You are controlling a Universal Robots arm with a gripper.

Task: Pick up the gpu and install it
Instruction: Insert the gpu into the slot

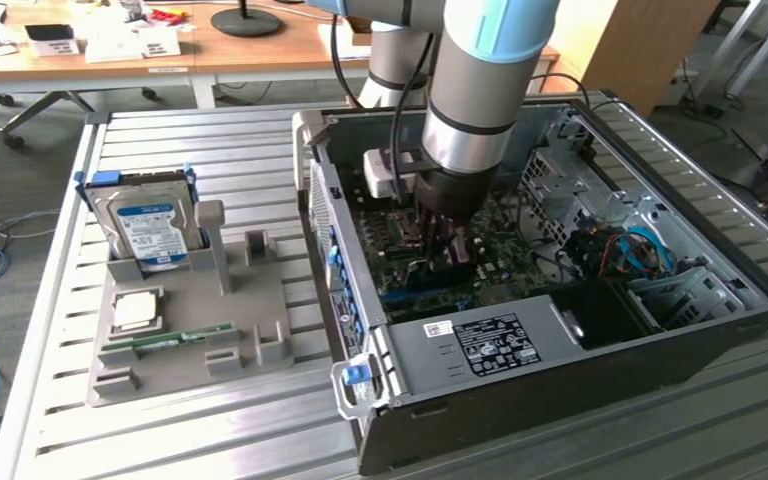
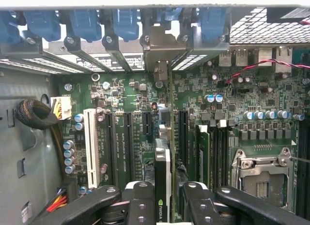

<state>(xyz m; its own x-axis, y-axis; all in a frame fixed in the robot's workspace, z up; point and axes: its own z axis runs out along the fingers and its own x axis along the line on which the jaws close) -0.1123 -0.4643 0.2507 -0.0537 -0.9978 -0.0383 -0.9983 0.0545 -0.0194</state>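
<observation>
The gpu [image 2: 163, 167] stands edge-on over the green motherboard [image 2: 121, 97], a thin card with a dark face and a small green logo near my fingers. Its silver end bracket [image 2: 162, 48] reaches up into the row of rear slot openings beside the blue latches. My gripper [image 2: 163, 210] is shut on the card, one black finger [image 2: 138, 205] on each side. In the exterior view the gripper [image 1: 444, 245] is lowered deep inside the open computer case [image 1: 491, 350], over the board's expansion slots. Whether the card's edge sits in a slot is hidden.
A white slot [image 2: 90, 142] and dark slots lie beside the card, with memory sticks [image 2: 206, 152] and the CPU socket [image 2: 259, 174] on the other side. Outside the case, a grey holder [image 1: 244, 320] carries a blue-labelled hard drive [image 1: 148, 228], a CPU [image 1: 135, 311] and a memory stick [image 1: 171, 341].
</observation>
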